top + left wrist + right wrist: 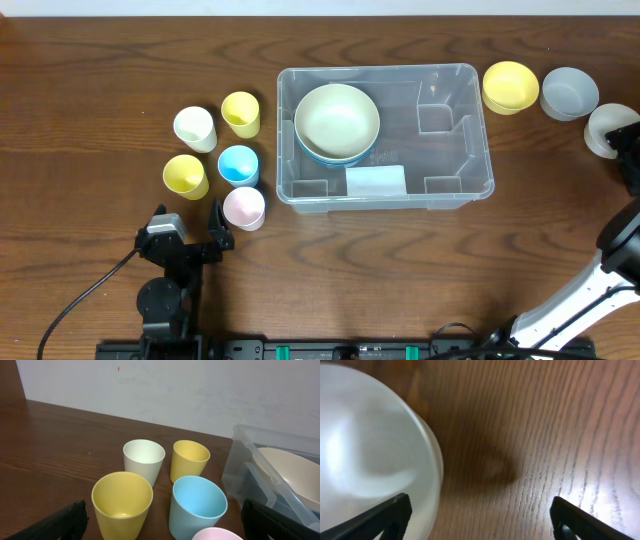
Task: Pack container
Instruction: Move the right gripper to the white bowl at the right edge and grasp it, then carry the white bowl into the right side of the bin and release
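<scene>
L side first: left end effector [187, 220] is raised by the near edge of the tabletop [90, 80], jaws wide, nothing in them. Just beyond it is the cup group: front yellow cup [185, 175], white cup [194, 128], blue cup [239, 164], back yellow cup [241, 113], pink cup [244, 207], all upright & loose. Centre: the container [470, 110] stands mid-tabletop just right of the cups. A cream bowl [337, 118] is nested on a blue bowl [325, 157] in its left half, white label [375, 180] is by the front wall, right half is bare. Past its right wall come a yellow bowl [510, 86], a grey bowl [568, 92], then a pale bowl [605, 125] at the edge of view. Right end effector [477, 512] is over that pale bowl. Wrist cam shows jaws wide, one finger over the bowl, the other over bare wood, nothing pinched yet. I read this as the pick of the pale bowl. To do it well I'd drop straight down so the rim sits deep btwn the fingers, then close square on the wall, not on the lip. Then lift vertical, clear of the grey bowl, carry high over the container wall & set it in the bare right half.
</scene>
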`<action>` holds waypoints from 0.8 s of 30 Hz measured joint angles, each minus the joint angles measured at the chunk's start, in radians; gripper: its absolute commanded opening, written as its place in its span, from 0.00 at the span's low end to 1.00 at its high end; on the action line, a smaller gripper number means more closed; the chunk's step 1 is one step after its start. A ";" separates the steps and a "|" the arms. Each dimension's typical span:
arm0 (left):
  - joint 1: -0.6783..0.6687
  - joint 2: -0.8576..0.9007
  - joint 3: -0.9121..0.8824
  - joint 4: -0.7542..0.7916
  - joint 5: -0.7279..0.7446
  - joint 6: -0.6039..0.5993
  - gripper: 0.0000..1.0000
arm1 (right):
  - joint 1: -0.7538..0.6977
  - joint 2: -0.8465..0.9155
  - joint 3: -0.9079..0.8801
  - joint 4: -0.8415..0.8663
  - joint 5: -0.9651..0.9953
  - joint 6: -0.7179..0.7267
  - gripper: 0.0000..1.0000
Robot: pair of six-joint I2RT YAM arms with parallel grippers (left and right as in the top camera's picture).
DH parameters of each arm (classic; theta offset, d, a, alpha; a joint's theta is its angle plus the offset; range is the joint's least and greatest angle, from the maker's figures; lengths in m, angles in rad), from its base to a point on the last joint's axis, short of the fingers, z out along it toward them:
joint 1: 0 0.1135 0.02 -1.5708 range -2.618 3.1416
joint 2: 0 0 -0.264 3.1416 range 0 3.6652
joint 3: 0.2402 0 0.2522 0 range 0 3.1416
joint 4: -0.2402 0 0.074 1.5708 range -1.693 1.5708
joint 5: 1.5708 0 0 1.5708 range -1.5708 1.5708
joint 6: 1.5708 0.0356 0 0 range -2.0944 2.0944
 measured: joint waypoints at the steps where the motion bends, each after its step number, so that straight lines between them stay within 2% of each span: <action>1: 0.000 0.000 0.000 0.000 0.000 0.000 0.98 | 0.000 0.008 0.000 -0.001 0.000 0.000 0.80; 6: 0.000 0.000 0.000 0.000 0.000 0.000 0.98 | 0.000 0.034 0.000 -0.001 -0.002 -0.005 0.55; 16: 0.000 0.000 0.000 0.000 0.000 0.000 0.98 | -0.037 0.034 0.000 -0.041 -0.005 0.005 0.21; 19: 0.000 0.000 0.000 0.000 0.000 0.000 0.98 | -0.070 0.034 0.000 -0.070 -0.011 0.016 0.01; 24: 0.000 0.000 0.000 0.000 0.000 0.000 0.98 | -0.113 0.003 0.003 -0.107 -0.050 0.030 0.01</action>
